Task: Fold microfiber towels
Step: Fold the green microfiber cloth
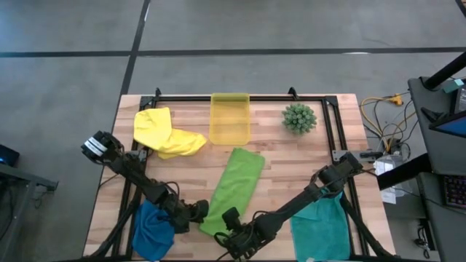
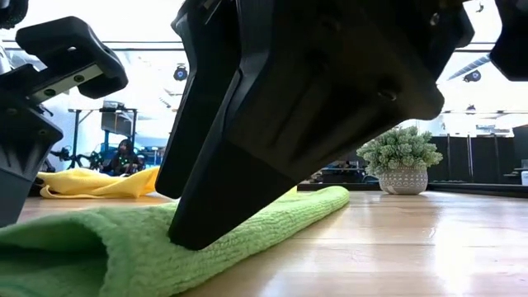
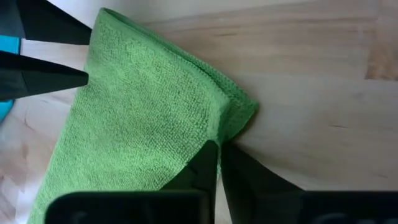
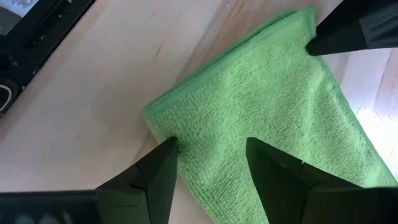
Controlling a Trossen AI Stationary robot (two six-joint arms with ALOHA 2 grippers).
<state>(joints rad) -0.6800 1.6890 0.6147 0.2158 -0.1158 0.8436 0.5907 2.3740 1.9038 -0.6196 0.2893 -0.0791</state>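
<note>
The lime green towel [image 1: 234,189] is plain, as are the yellow towel [image 1: 166,133], royal blue towel [image 1: 151,231] and teal towel [image 1: 321,230]. The bin [image 1: 229,118] is translucent yellow. The bench [image 1: 291,156] shows pale wood planks. Both claws are black.

The arms partly hide the blue towel [image 1: 151,227] and teal towel [image 1: 320,229].

The high view is evenly and softly lit, and the bench [image 1: 291,156] carries only faint shadows beneath the arms. In the low view the room beyond is blown out to white glare, while a dark tool [image 2: 297,107] close to the lens is almost a silhouette. The bench's polished wood takes a pale sheen there. Both wrist views are bright, and the lime green towel [image 3: 143,118] shows crisp pile.
</note>
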